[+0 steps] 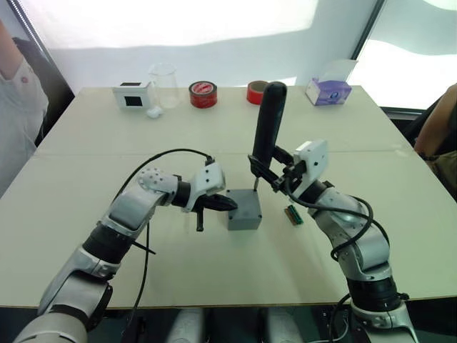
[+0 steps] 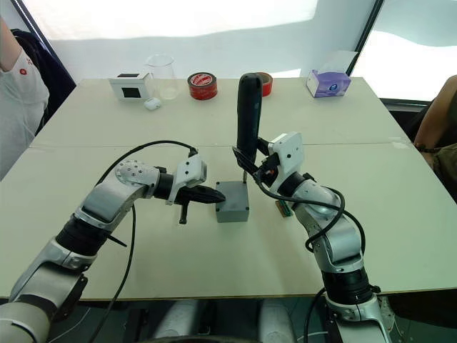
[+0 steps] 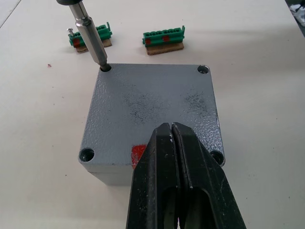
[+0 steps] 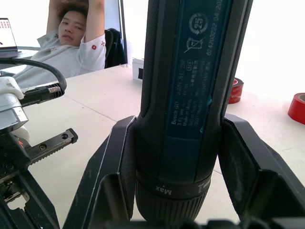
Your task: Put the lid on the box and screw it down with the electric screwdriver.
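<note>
Only readable stuff is on the electric screwdriver [image 4: 190,95]. The blue label panel running up its barrel has "Bosch" printed sideways near the lower end, with a few more lines of small print next to it that I can't make out. Higher up the same label there's a crossed-out bin symbol, a round mark with what looks like "25" in it, and a long digit string along the edge, too small to trust. Down on the dark collar below the label it says "Max". The tape rolls behind the tool have print, but nothing legible.
</note>
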Controlling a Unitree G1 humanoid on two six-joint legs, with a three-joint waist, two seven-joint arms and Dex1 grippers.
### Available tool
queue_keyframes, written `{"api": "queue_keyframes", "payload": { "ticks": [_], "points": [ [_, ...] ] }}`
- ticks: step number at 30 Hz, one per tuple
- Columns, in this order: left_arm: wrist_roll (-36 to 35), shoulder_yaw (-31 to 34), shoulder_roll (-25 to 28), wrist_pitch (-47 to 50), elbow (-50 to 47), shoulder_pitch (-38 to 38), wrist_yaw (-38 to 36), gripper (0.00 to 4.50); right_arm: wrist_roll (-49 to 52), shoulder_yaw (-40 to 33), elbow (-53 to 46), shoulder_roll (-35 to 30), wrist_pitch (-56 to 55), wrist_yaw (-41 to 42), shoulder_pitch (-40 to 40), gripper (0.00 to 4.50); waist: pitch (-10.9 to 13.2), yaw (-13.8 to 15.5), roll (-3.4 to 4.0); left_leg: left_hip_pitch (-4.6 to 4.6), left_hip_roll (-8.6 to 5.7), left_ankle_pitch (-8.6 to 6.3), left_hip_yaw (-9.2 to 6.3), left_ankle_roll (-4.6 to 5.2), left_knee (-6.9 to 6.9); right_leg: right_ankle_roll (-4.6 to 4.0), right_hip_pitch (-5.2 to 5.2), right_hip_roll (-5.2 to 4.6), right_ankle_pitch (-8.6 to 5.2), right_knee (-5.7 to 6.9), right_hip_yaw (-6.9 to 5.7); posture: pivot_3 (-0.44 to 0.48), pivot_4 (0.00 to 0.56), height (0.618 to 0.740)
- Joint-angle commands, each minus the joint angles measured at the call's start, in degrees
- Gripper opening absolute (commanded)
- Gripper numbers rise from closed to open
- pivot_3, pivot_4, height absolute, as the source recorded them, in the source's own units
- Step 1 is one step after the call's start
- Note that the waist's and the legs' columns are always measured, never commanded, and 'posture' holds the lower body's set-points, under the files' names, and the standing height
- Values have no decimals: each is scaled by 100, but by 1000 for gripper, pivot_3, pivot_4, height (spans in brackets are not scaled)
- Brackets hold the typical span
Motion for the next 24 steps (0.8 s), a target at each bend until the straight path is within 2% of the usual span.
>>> {"api": "queue_keyframes", "payload": {
  "ticks": [1,5,9,11,13,15,17,19,21,24],
  "points": [
    [154,-61,13,-2,84,-12,11,0,36,25,281,-17,360,19,163,1855,0,1,0,0,0,0,0,0,-1,0,0,0,0,-1,0,0,150,740],
    [264,-97,63,-91,197,7,17,0,524,-502,-120,-215,721,31,-306,1855,4,3,4,-1,-1,0,0,0,-14,0,-2,-4,1,-13,-1,0,150,740],
    [444,-116,105,-380,346,15,72,0,1958,-1574,-465,-543,1852,-218,-1120,1855,14,13,15,-33,-4,2,0,-2,-22,-4,-21,-11,4,-13,0,0,150,740],
    [278,51,7,-312,362,-13,113,0,2791,-2197,-311,-826,2581,-604,-1686,1855,25,8,27,-43,-6,3,1,-4,-23,-2,-33,-14,8,-13,0,0,150,740],
    [121,219,-76,-232,348,-35,158,0,3613,-2724,-8,-1134,3374,-1028,-2180,1855,31,4,34,-44,-10,4,5,-6,-41,-4,-42,-20,8,-21,2,0,150,740],
    [-343,611,-96,142,-10,-9,146,0,4054,-3033,724,-2164,4867,-1051,-2718,1855,43,5,44,-45,-9,6,5,-8,-58,3,-52,-20,13,-26,2,0,150,740],
    [-964,1020,6,609,-524,113,-8,0,3643,-2850,1347,-3045,5762,-1227,-3069,1855,51,4,42,-63,-7,6,6,-8,-68,7,-67,-21,15,-35,0,0,150,740],
    [-1401,1257,248,1017,-1050,221,-165,0,3289,-2377,1885,-3559,6564,-1281,-3059,1855,54,-9,37,-106,8,7,2,-10,-68,-8,-98,-23,8,-56,-1,0,150,740],
    [-1669,1365,502,1272,-1467,291,-279,0,3116,-1924,2189,-3897,6877,-1163,-2773,1855,54,-18,38,-132,7,12,4,-18,-67,-4,-118,-24,11,-62,-2,0,150,740],
    [-1966,1422,750,1535,-1902,364,-328,0,2972,-1353,2708,-4049,6887,-1063,-2373,1855,63,-57,51,-142,3,13,16,-18,-68,8,-127,-21,17,-64,0,0,150,740]
  ]
}}
